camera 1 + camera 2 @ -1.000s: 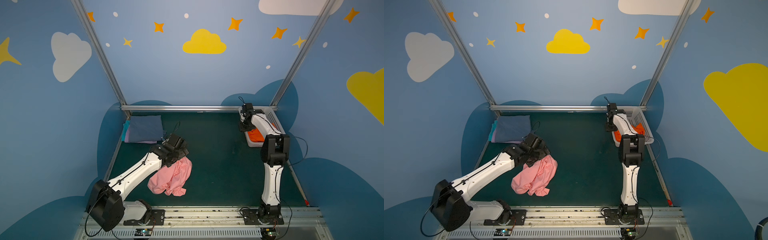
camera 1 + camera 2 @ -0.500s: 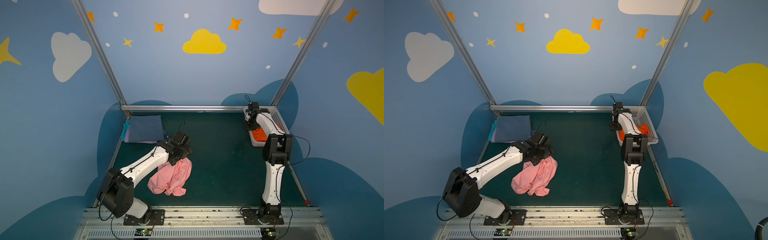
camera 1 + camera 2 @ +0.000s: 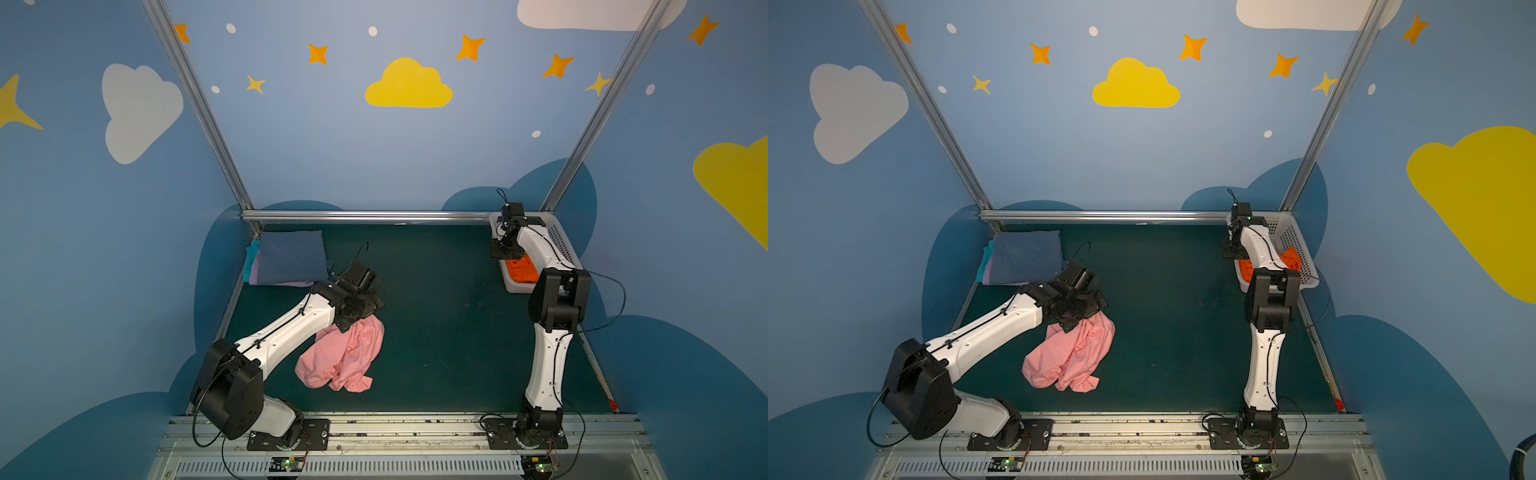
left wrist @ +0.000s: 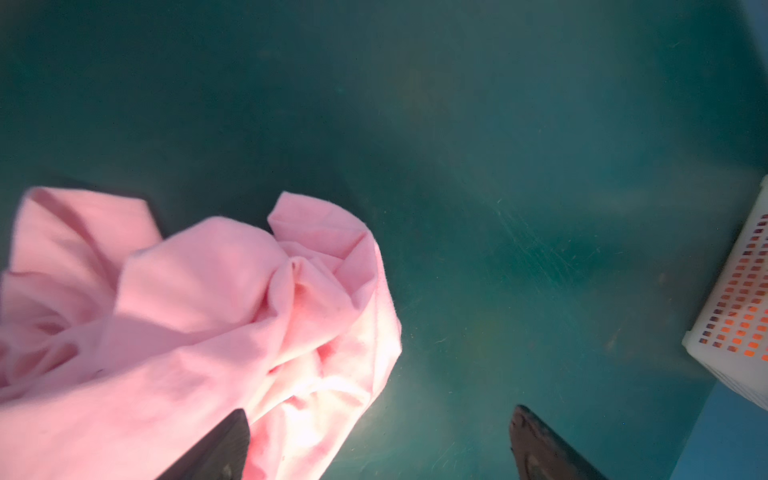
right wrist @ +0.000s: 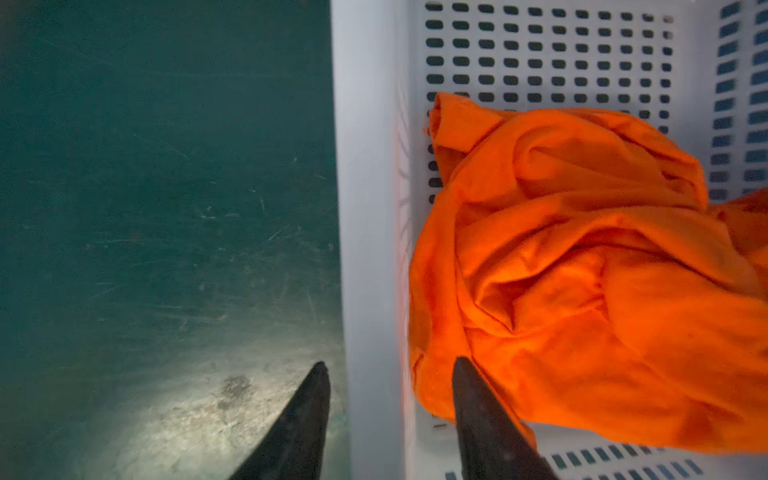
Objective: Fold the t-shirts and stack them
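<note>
Green surface [image 3: 436,316] carries the crumpled pink t-shirt [image 3: 345,357] near its front left; my left tool [image 4: 379,411] hangs over the shirt's edge, spread wide, gripping nothing. A folded slate-blue t-shirt [image 3: 291,255] tops the stack [image 3: 252,266] in the back left corner. Far right, the orange t-shirt [image 5: 561,270] lies bunched in the white basket [image 5: 365,166]; my right tool [image 5: 388,361], jaws parted, straddles its wall.
</note>
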`<state>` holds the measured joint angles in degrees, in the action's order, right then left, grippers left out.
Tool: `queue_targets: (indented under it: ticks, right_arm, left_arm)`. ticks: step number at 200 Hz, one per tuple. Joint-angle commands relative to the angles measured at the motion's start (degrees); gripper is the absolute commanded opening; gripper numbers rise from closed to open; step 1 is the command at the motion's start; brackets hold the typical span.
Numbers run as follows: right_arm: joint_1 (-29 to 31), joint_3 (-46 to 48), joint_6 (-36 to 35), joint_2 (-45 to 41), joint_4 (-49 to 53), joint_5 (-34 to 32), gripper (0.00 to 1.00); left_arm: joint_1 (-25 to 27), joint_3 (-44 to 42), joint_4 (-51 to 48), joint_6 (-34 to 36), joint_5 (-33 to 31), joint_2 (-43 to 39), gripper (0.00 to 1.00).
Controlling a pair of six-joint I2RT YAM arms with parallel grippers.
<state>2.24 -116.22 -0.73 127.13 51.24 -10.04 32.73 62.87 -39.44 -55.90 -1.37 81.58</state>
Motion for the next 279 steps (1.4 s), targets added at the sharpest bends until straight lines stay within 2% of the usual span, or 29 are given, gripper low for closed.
queue_targets:
  ticks: [1, 32, 49, 81, 106, 125, 157, 188, 199, 203, 211, 214, 219, 233, 260, 279]
  right_arm:
    - [2.36, 2.83, 3.66, -11.47, -2.01, -0.65, 0.56]
    - [9.34, 13.07, 7.37, -25.35, -5.88, -6.07, 0.62]
    - [13.83, 19.65, 9.47, -32.59, -8.33, -6.71, 0.63]
    - [22.99, 39.72, 11.53, -48.28, -21.33, 3.47, 0.63]
    - [29.4, 53.52, 18.78, -57.84, -29.03, 5.35, 0.64]
    - [33.2, 59.75, 22.84, -63.42, -27.8, 4.59, 0.65]
    - [36.59, 66.06, 26.92, -68.88, -23.02, 4.37, 0.65]
    - [38.07, 70.88, 30.35, -73.96, -20.26, 5.03, 0.65]
    - [38.32, 72.03, 31.08, -75.85, -19.69, 5.54, 0.65]
    - [38.4, 72.23, 31.27, -76.46, -19.27, 5.58, 0.64]
    - [38.45, 72.45, 31.39, -77.57, -18.35, 5.52, 0.64]
    - [38.47, 72.54, 31.41, -78.14, -17.67, 5.41, 0.64]
    - [38.52, 72.56, 31.43, -78.78, -16.74, 5.3, 0.65]
    - [38.6, 72.32, 31.33, -80.42, -14.24, 5.05, 0.65]
    - [38.55, 71.54, 31.27, -82.33, -10.69, 4.95, 0.65]
    - [38.63, 70.68, 31.31, -83.5, -9.29, 4.86, 0.63]
  left_arm:
    - [-0.17, -0.17, -4.02, 1.14, -4.16, -4.84, 0.98]
    - [-0.21, -5.26, -7.1, 0.08, -7.59, -12.58, 1.0]
    - [-0.21, -9.16, -8.63, -1.47, -9.37, -17.04, 1.0]
    - [-0.13, -17.12, -11.08, -2.45, -9.74, -23.33, 0.99]
    - [0.71, -23.56, -9.81, -3.89, -6.34, -26.63, 0.91]
    - [5.09, -27.23, -7.75, -7.18, -6.03, -28.93, 0.91]
    - [16.57, -29.82, -7.37, -14.67, -12.12, -29.6, 0.92]
    - [21.14, -32.63, -1.16, -18.57, -11.4, -24.06, 0.9]
    - [21.98, -32.19, -0.04, -18.63, -11.29, -20.93, 0.83]
    - [22.09, -31.65, 0.21, -18.36, -11.25, -19.8, 0.77]
    - [22.16, -29.82, -0.03, -17.51, -11.33, -17.77, 0.57]
    - [22.12, -28.92, -0.33, -17.16, -11.56, -17.1, 0.45]
    - [22.11, -27.12, -1.04, -16.44, -12.1, -16.07, 0.31]
    - [22.11, -20.22, -2.98, -12.96, -14.43, -13.94, 0.05]
    - [21.44, -0.51, -4.51, -3.0, -17.08, -8.86, 0.04]
    - [20.98, 18.18, -7.76, 4.07, -14.6, -2.47, 0.04]
